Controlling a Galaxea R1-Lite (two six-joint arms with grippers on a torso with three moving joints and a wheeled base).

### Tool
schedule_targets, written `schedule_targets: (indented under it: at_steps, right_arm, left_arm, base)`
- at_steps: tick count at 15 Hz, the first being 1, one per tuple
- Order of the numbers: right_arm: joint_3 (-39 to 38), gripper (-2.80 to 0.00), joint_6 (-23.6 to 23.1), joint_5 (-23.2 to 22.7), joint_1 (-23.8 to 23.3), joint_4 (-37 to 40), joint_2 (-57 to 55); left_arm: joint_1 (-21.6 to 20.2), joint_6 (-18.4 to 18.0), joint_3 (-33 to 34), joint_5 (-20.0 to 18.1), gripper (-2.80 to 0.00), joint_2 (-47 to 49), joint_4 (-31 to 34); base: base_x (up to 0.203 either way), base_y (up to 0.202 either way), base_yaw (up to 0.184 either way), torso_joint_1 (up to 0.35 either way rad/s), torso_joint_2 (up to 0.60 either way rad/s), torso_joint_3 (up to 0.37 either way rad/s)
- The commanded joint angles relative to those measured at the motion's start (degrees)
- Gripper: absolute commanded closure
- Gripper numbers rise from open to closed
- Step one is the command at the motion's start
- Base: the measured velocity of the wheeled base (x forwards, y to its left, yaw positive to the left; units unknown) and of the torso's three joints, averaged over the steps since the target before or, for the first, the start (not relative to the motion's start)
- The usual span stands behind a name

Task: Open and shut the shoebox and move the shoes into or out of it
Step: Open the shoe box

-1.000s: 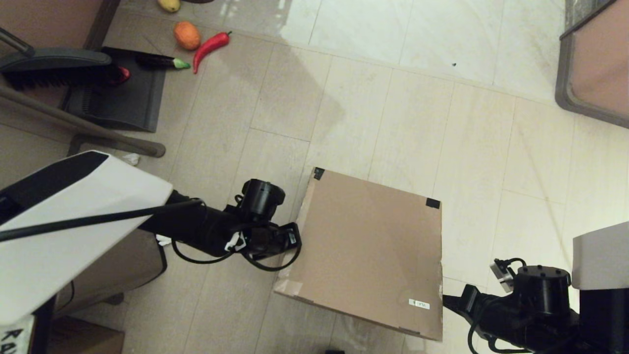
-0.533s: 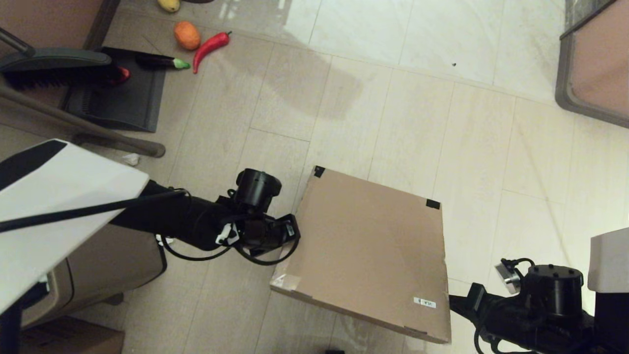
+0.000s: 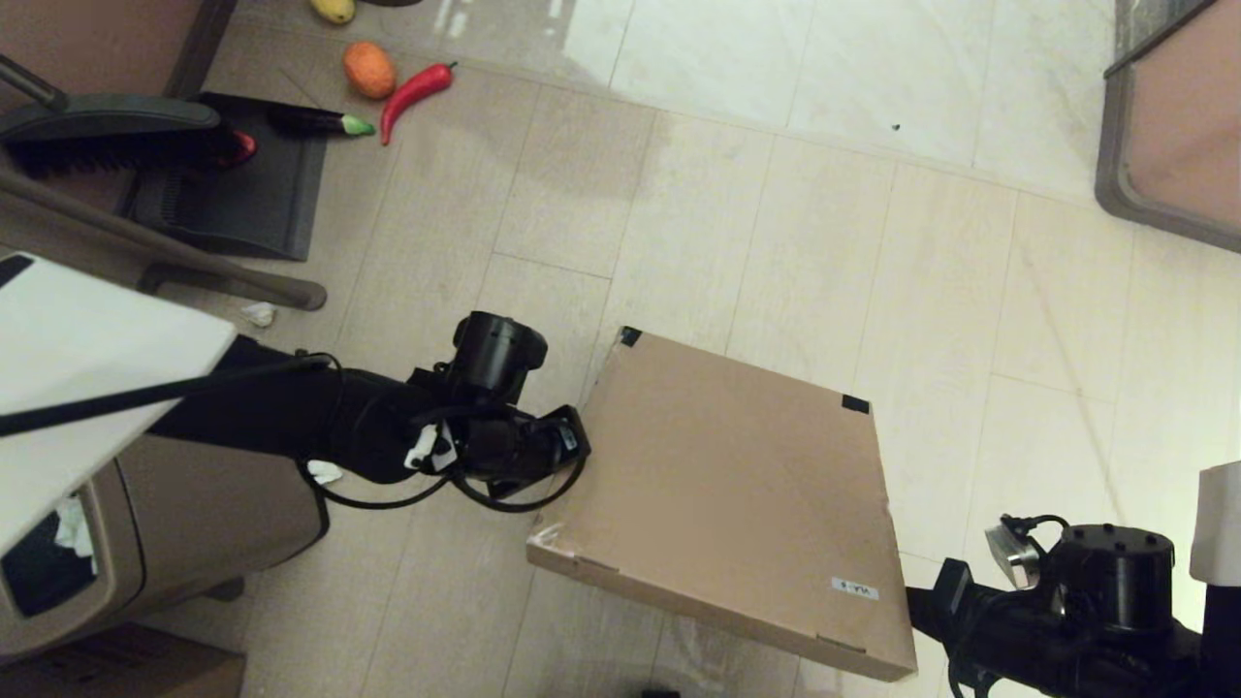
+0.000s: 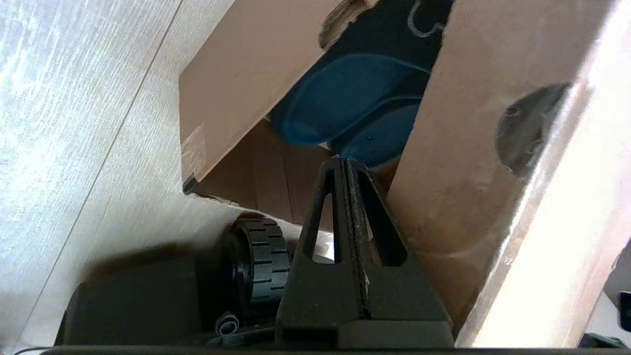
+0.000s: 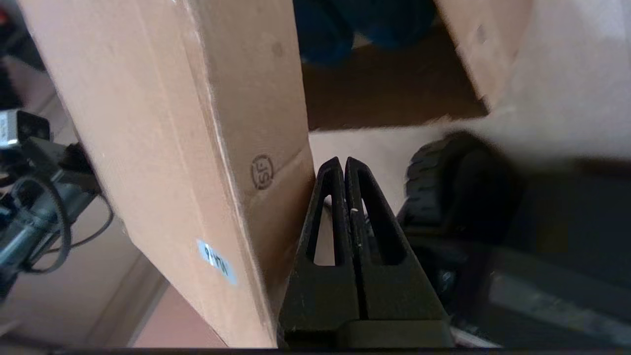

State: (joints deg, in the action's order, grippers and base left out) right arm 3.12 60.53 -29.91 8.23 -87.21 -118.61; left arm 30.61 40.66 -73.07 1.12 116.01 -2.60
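Note:
The brown shoebox (image 3: 727,494) lies on the tiled floor with its lid's near edge raised and tilted. My left gripper (image 3: 580,441) is shut and pressed against the lid's left edge, its tips tucked beneath. My right gripper (image 3: 921,603) is shut at the lid's near right corner, by the white label (image 3: 858,588). In the left wrist view the shut left gripper (image 4: 343,160) points at the teal-blue shoes (image 4: 352,98) inside the gap. In the right wrist view the shut right gripper (image 5: 343,160) touches the lid's side flap (image 5: 261,172), and the shoes (image 5: 320,34) show dimly.
A tan trash bin (image 3: 145,543) stands by my left arm. A dustpan and brush (image 3: 223,184), an orange fruit (image 3: 368,70), a red chilli (image 3: 417,89) and an eggplant (image 3: 315,121) lie far left. A table edge (image 3: 1125,184) is far right.
The lid's near edge has risen and tilted further. My left arm has drawn back and upward, and my right gripper has shifted right with the lid's corner.

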Motion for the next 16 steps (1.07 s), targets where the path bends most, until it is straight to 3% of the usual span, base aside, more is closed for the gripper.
schedule_targets:
  at_steps: [1, 12, 16]
  right_arm:
    - [-0.7, 0.0, 0.5, -1.1, 0.0, -0.5, 0.8]
    - [-2.5, 0.0, 7.2, -9.5, 0.0, -0.5, 6.1]
    - [-2.0, 0.0, 9.1, -10.2, 0.0, -0.5, 6.4]
  left_arm:
    - [0.0, 0.3, -0.1, 0.1, 0.0, -1.4, 0.2]
    - [0.2, 2.0, -0.9, 0.1, 0.0, -2.3, 1.1]
    - [0.2, 6.7, -7.2, 0.1, 0.0, -1.8, 5.2]
  base:
    - [0.0, 0.0, 0.0, 0.0, 0.0, 0.0]
    - [0.0, 0.0, 0.0, 0.0, 0.0, 0.0]
    - [0.0, 0.0, 0.0, 0.0, 0.0, 0.0]
